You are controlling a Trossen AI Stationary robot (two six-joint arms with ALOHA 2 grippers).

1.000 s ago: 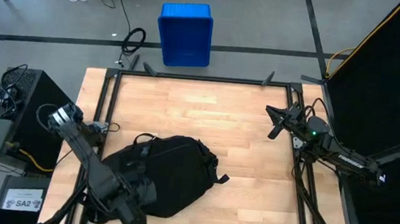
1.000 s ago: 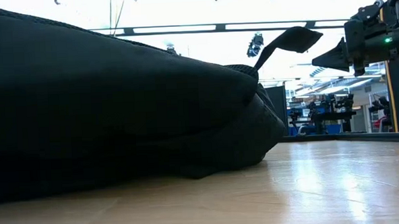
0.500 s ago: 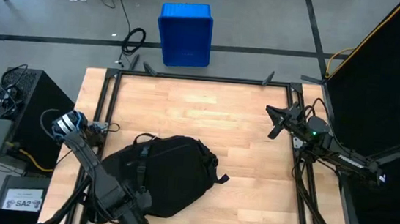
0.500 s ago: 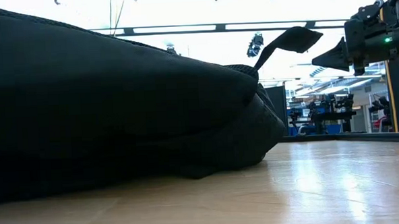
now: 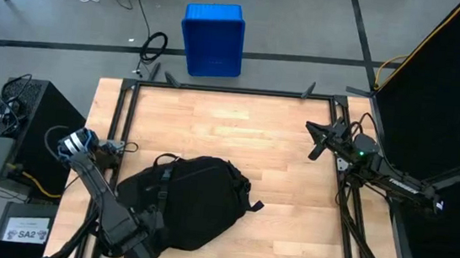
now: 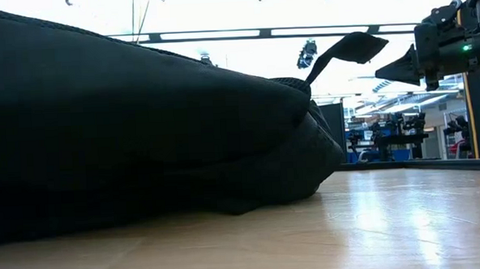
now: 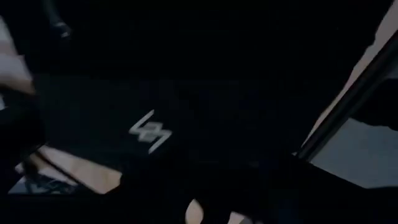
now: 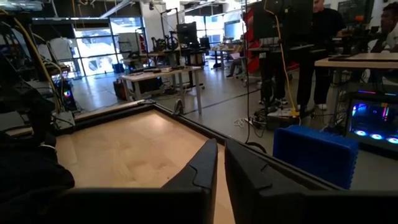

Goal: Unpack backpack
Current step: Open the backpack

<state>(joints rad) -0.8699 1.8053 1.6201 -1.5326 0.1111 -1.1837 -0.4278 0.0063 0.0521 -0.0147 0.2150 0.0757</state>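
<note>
Left end effector [image 5: 140,252] is pressed against the near corner of the backpack [image 5: 193,200], probably to find an opening; its spread cannot be told. Right end effector [image 5: 314,140], fully closed and empty, is parked well away from the backpack, which lies on the surface [image 5: 238,130].

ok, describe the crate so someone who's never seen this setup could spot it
Start at the wooden table with the black backpack on it. Look past the table's far edge to the grey floor: the crate stands there alone. It is the only bright blue, boxy thing around; its neighbours are loose cables.
</note>
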